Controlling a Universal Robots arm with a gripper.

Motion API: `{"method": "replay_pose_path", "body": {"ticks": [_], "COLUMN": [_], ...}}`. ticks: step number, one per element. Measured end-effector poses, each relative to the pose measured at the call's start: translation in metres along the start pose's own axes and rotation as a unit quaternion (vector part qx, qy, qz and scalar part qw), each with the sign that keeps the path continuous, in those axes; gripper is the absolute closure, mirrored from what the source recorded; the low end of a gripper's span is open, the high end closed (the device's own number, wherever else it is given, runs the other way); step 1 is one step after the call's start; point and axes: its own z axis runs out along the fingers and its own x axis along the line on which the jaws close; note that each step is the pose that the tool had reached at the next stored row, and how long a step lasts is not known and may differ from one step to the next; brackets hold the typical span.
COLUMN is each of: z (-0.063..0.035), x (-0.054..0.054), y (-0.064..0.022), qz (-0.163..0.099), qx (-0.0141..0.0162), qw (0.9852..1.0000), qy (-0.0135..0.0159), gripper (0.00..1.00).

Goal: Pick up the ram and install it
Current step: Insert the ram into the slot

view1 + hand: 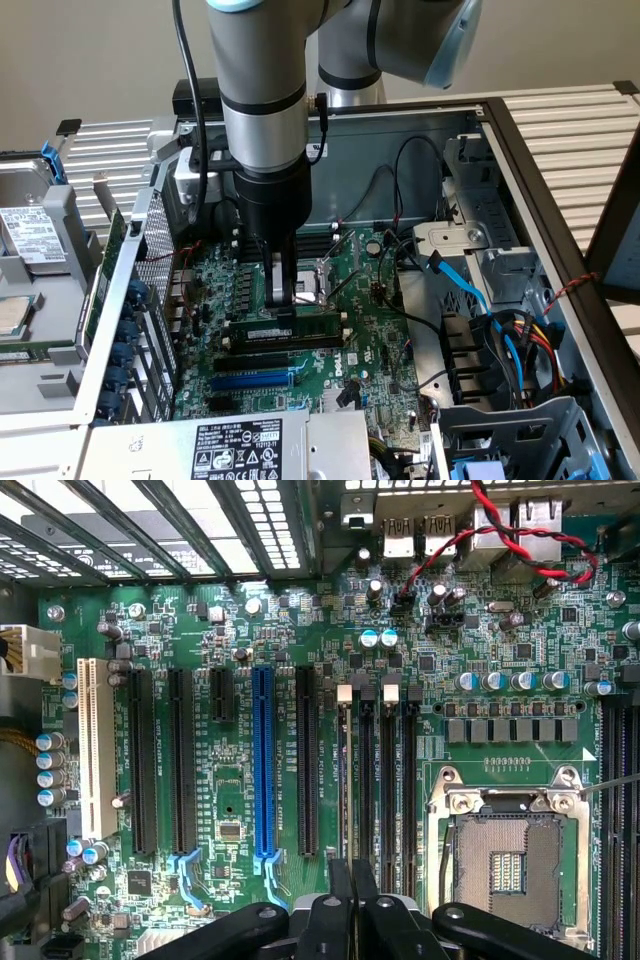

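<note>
In the exterior view, your black two-fingered gripper (283, 300) has its fingers drawn nearly together on the long, narrow green ram (312, 327), near its middle, upright on the large green motherboard (375, 340). In the wrist view, the gripper (352, 892) pinches the ram (345, 780) edge-on.

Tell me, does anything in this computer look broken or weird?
Nothing looks broken or spilled. One odd spot: the socket beside the memory slots sits empty, with no chip in it.

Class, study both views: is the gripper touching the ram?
Touching. In the exterior view the gripper meets the top edge of the ram, with no gap visible between them.
</note>
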Motion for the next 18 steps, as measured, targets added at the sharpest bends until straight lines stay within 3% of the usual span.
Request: {"method": "replay_pose_path", "body": {"ticks": [9,15,18], "z": [0.0,0.0,0.0], "x": [0.0,0.0,0.0], "y": [0.0,0.0,0.0], "qz": [0.0,0.0,0.0], "qx": [0.0,0.0,0.0], "qw": [1.0,1.0,1.0], "qy": [0.0,0.0,0.0], "gripper": [0.87,0.62,0.62]}}
